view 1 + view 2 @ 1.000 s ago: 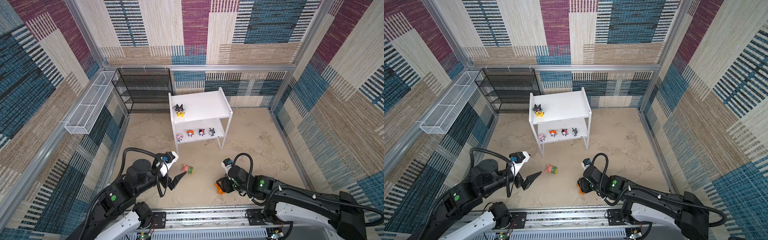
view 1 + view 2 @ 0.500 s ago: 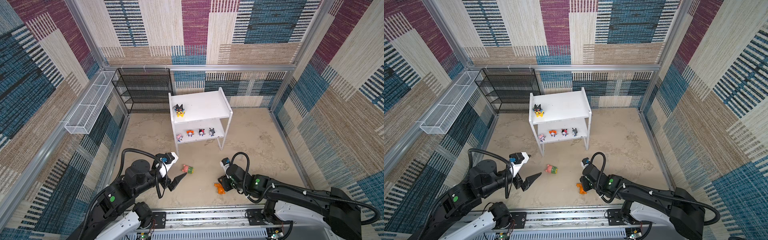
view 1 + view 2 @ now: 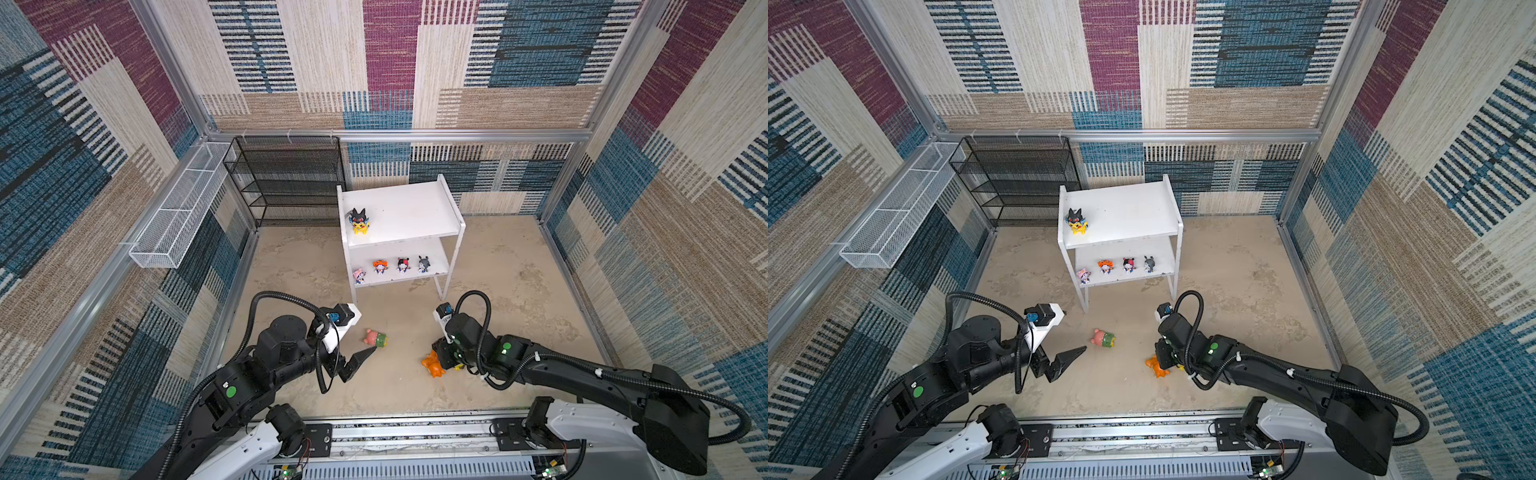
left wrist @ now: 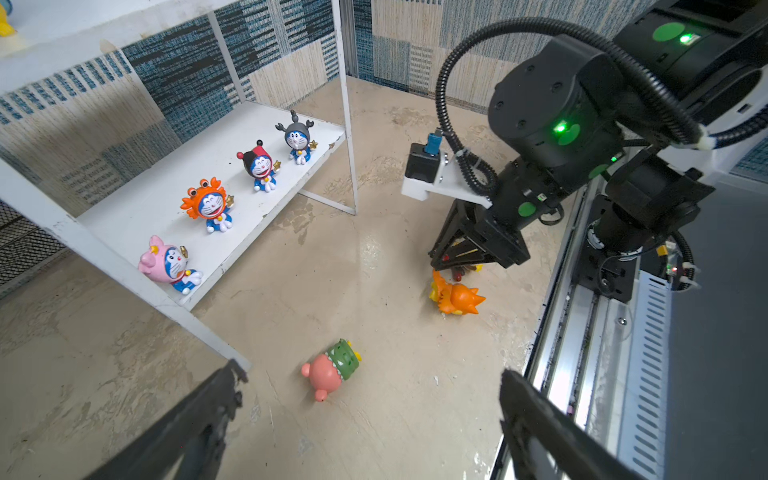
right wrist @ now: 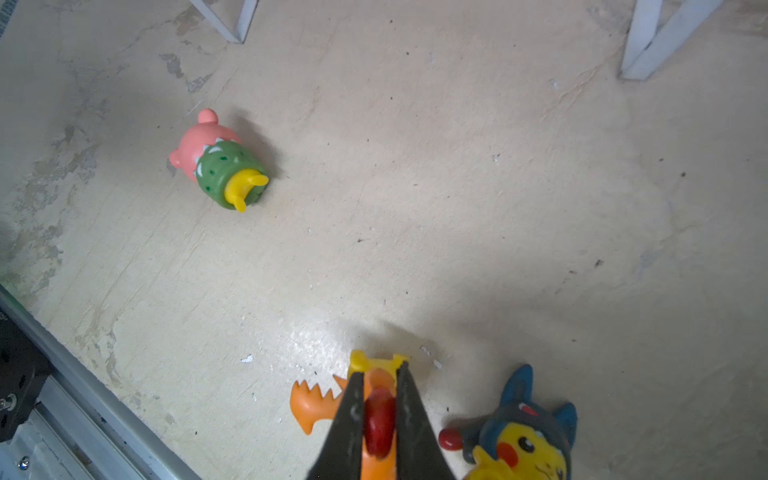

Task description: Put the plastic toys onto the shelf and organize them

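The white shelf (image 3: pixel 405 208) carries a black-hooded yellow toy (image 3: pixel 359 220) on its top board and several tiny toys (image 3: pixel 379 266) on the lower board. On the floor, a pink-and-green toy (image 3: pixel 376 337) (image 4: pixel 332 368) lies on its side. My left gripper (image 3: pixel 359 361) (image 4: pixel 370 372) hangs open just short of it, nothing between its fingers. My right gripper (image 5: pixel 380 370) (image 3: pixel 442 359) is low on the floor, shut on the orange-hooded toy (image 5: pixel 311 405) (image 4: pixel 455 296). The blue-hooded toy (image 5: pixel 523 432) lies right beside those jaws and is mostly hidden under the arm in both top views.
A black mesh rack (image 3: pixel 286 183) stands left of the shelf, against the back wall. A white wire basket (image 3: pixel 178 216) hangs on the left wall. The shelf's thin legs (image 5: pixel 648 41) stand beyond the floor toys. A metal rail (image 3: pixel 415 432) borders the front edge.
My right gripper has closed on the orange-hooded toy and shifted slightly over it. The left arm and the pink-and-green toy have stayed where they were.
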`<state>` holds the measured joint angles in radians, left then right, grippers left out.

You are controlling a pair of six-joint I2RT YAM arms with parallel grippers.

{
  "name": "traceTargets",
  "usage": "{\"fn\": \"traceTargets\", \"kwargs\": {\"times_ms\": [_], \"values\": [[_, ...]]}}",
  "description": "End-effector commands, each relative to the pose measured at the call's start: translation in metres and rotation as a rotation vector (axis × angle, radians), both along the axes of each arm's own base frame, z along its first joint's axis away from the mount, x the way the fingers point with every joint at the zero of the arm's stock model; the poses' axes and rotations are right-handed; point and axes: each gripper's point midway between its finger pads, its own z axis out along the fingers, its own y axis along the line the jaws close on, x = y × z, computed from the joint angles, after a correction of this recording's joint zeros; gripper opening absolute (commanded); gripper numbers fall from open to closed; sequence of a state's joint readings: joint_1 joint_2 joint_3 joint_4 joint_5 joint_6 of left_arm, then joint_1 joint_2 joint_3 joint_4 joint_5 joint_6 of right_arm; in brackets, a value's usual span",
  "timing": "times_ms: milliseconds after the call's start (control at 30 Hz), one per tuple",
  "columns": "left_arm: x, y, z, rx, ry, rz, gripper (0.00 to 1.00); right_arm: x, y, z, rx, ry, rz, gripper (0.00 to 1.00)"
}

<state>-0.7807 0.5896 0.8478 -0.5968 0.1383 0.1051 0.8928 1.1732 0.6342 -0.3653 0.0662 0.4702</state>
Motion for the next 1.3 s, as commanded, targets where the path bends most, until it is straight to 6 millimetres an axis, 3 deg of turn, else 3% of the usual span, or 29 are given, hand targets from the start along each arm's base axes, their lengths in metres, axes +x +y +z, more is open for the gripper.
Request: {"fn": "traceTargets", "kwargs": {"times_ms": [0,267,433,600,1033,1267], "values": [[-0.006,-0.009,0.005,-0.068,0.072,-0.019,0.99,0.001,0.004,0.003,-0.016,0.045,0.042,0.11],[-0.012,-0.041,-0.026,0.034,0.074,-0.028,0.99,-0.002,0.015,0.028,-0.029,0.117,0.138,0.10],[-0.018,-0.061,-0.042,0.127,0.017,-0.042,0.99,-0.026,0.012,0.015,-0.046,0.234,0.208,0.10],[-0.022,-0.063,-0.031,0.061,-0.051,-0.060,0.99,-0.041,0.005,0.000,-0.090,0.302,0.252,0.10],[-0.025,-0.048,-0.018,0.004,-0.101,-0.041,0.99,-0.001,0.031,-0.047,-0.120,0.264,0.205,0.11],[-0.023,-0.050,-0.020,0.006,-0.114,-0.040,0.99,0.012,0.031,-0.051,-0.118,0.229,0.138,0.15]]}}
